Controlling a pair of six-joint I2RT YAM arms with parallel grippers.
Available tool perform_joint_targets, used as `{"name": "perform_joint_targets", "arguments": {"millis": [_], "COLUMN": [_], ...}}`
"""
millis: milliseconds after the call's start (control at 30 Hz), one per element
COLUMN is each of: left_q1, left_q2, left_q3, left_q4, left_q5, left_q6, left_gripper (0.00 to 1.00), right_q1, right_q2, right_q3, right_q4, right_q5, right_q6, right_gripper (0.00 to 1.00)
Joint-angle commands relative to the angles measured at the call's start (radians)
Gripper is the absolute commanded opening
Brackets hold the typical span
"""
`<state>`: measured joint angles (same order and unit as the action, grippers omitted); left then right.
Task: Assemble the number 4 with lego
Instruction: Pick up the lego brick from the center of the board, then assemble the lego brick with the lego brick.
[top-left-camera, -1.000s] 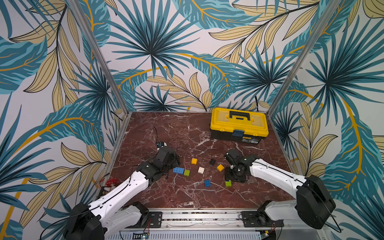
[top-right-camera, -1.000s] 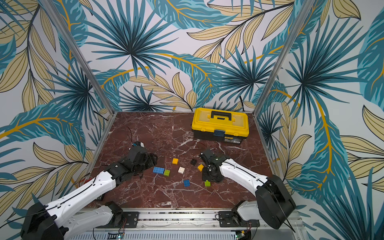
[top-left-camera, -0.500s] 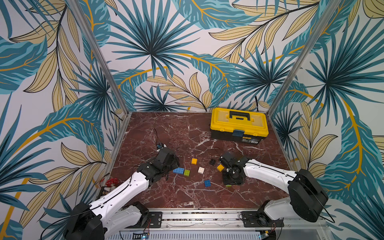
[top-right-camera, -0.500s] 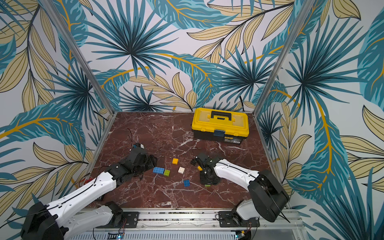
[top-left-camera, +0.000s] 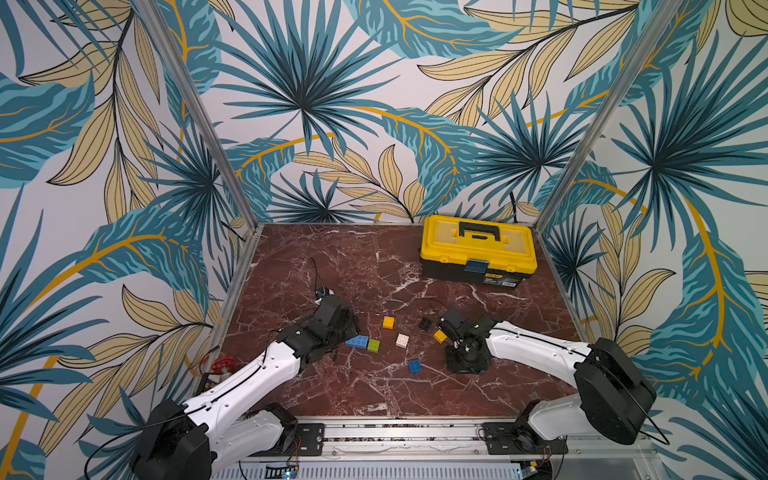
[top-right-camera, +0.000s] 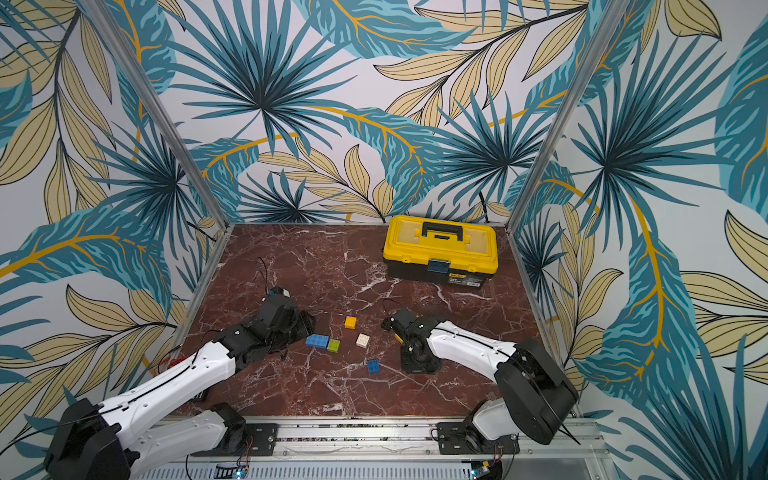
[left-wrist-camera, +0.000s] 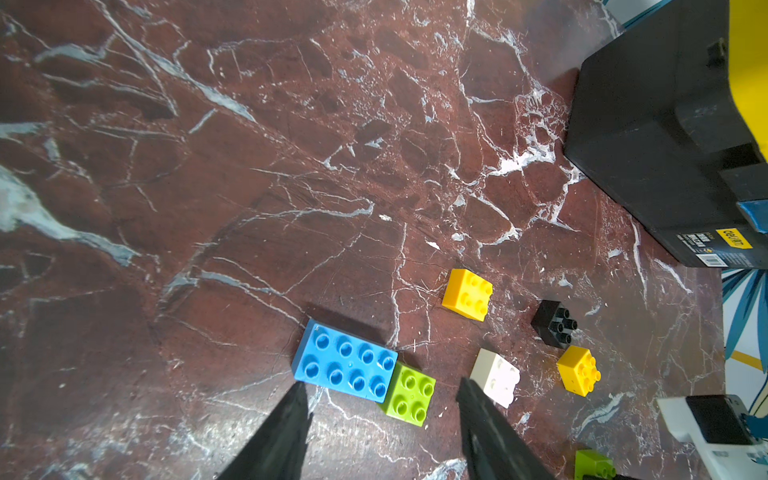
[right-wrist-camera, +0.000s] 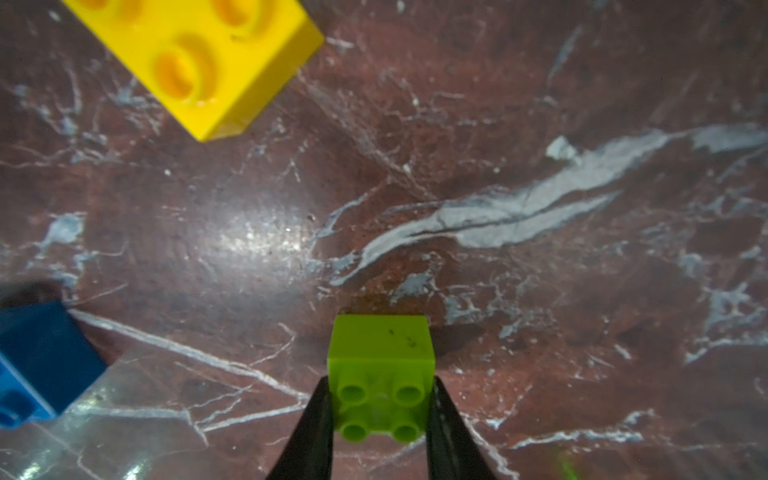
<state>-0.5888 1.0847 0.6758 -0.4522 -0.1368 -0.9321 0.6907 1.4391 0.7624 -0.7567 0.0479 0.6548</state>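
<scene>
On marble (right-wrist-camera: 540, 124), right end effector (right-wrist-camera: 380, 388) clamps green brick (right-wrist-camera: 380, 345).

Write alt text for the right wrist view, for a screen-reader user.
The right tool is closed on a lime green brick, gripping two opposite sides, with the studs facing the camera. An orange-yellow brick and a blue brick lie apart from it on the red marble table.

left hand (left-wrist-camera: 381, 383) gapes beside long blue brick (left-wrist-camera: 345, 365) touching lime brick (left-wrist-camera: 409, 399)
</scene>
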Motion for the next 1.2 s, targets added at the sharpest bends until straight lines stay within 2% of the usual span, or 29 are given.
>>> {"name": "perform_joint_targets", "arguments": {"millis": [0, 167, 367, 667, 867, 1167], "left_q1": [-0.005, -0.005, -0.005, -0.005, -0.005, -0.005], "left_q2": [-0.002, 0.004, 0.014, 0.001, 0.025, 0.029], "left_q3": [0.001, 0.024, 0.031, 0.033, 0.04, 0.04], "left_q4": [0.001, -0.018, -0.046, -0.064, -0.062, -0.063], "left_q5": [-0.003, -0.016, -0.039, -0.041, -0.03, -0.026], "left_q6": [0.005, 0.013, -0.011, -0.006, 0.006, 0.012], "left_gripper": [0.6, 0.59, 0.53, 0.5, 0.5, 0.5], "right_q1": [0.027, 0.048, 0.048, 0.048, 0.039, -0.005], "right_q2": [-0.026, -0.059, 0.102, 0.242, 0.283, 0.283], "right_q3": [-0.004, 0.07, 0.168, 0.334, 0.372, 0.378], "right_q4": [-0.016, -0.016, 0.044, 0.009, -0.023, -0.031], "right_q5": [0.013, -0.018, -0.042, 0.06, 0.14, 0.18], "right_q6": [0.015, 0.017, -0.015, -0.062, -0.057, -0.062], "right_gripper": [0.24, 0.23, 0.22, 0.2, 0.2, 0.2]}}
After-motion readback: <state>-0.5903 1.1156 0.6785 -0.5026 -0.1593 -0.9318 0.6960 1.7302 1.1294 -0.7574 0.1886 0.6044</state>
